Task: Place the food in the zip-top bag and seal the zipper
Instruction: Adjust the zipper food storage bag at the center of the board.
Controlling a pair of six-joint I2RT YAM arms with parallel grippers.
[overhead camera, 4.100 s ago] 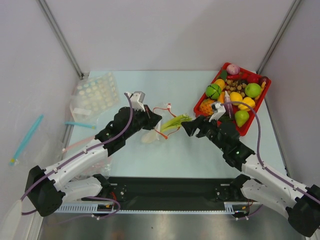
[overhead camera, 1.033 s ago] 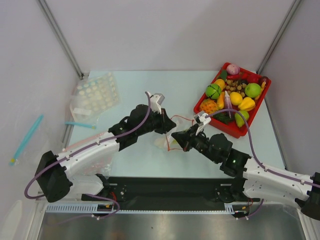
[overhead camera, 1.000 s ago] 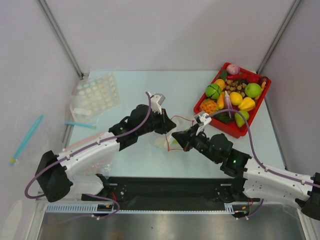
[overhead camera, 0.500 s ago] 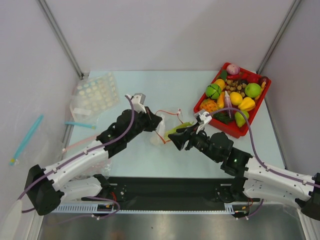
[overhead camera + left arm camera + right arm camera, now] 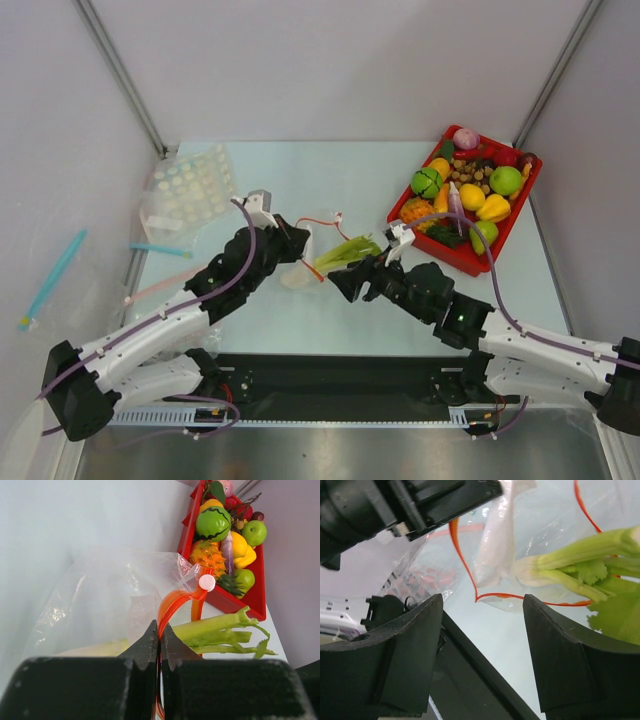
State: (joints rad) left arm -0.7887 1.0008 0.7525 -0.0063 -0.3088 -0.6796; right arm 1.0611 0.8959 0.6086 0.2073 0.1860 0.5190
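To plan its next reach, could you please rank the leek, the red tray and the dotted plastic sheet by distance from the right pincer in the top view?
1. Leek, just beyond the right pincer.
2. Red tray, back right.
3. Dotted plastic sheet, far back left.

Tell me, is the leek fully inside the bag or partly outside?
Partly in. The white end of the leek lies inside the zip-top bag, past the red-orange zipper, while its green leaves stick out of the open mouth.
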